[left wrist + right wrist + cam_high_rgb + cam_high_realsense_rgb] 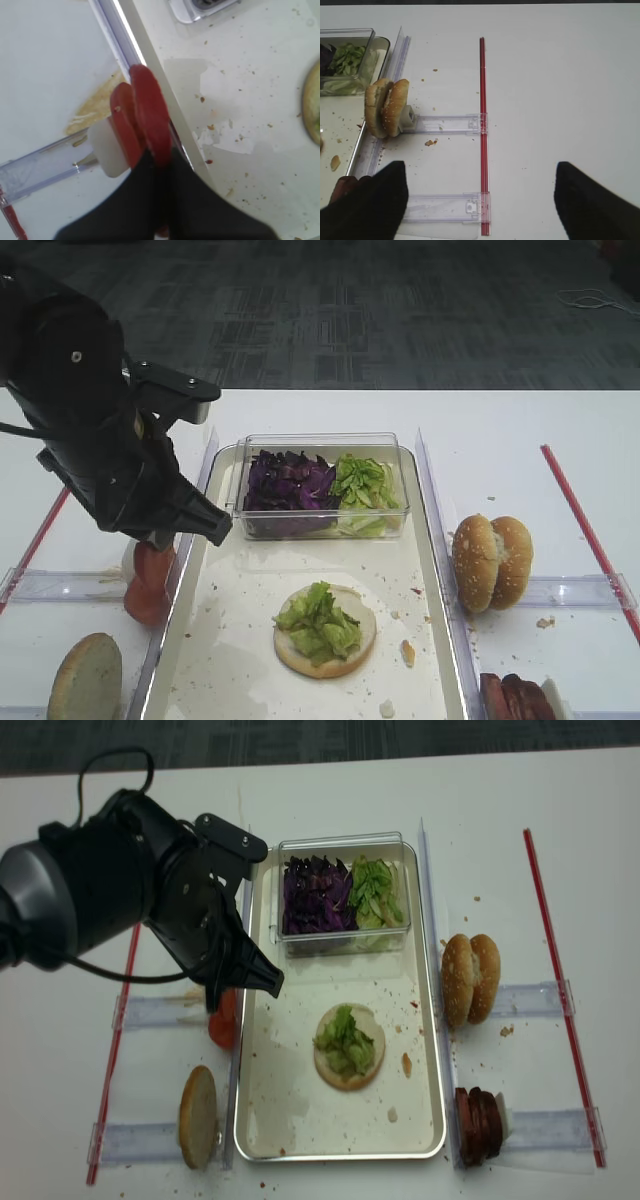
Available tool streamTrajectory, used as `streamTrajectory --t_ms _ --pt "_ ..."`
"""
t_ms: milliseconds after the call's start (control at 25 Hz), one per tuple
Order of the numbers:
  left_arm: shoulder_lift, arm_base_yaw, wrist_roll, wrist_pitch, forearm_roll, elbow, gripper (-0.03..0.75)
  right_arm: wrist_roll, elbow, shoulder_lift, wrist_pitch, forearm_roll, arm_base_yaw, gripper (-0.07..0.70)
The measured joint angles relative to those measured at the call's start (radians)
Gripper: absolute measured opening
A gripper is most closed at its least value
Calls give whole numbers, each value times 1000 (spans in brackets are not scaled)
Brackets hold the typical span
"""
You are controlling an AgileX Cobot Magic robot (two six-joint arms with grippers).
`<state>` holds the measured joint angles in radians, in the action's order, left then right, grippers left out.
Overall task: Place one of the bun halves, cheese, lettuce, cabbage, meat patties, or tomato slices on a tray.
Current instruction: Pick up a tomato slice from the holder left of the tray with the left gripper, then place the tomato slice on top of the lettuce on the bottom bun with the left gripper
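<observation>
My left gripper (159, 159) is shut on the edge of a red tomato slice (150, 112) that stands upright beside a second tomato slice (121, 125), just left of the tray's rim (165, 85). From above, the tomato slices (150, 580) show under the black left arm. On the tray (205, 640) lies a bun half (350, 650) topped with lettuce (318, 620). My right gripper (480, 200) is open over bare table. Cheese is out of view.
A clear tub holds purple cabbage (288, 485) and more lettuce (365, 485) at the tray's far end. Two bun halves (492, 562) stand on edge right of the tray, meat patties (515, 698) nearer. Another bun half (85, 680) stands front left. Red strips (482, 125) lie on the table left and right of the tray.
</observation>
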<state>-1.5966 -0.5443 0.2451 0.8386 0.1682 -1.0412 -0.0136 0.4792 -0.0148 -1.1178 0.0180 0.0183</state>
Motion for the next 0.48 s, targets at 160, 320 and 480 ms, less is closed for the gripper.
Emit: streamTrajectory --t_ms 160,320,480 --pt "1 0 -162 -4 -188 0 25 0 0 0 0 0 0 626" --pt "1 0 -389 -13 -481 0 25 0 0 0 0 0 0 626" --pt "1 0 -627 17 -776 0 25 0 0 0 0 0 0 626"
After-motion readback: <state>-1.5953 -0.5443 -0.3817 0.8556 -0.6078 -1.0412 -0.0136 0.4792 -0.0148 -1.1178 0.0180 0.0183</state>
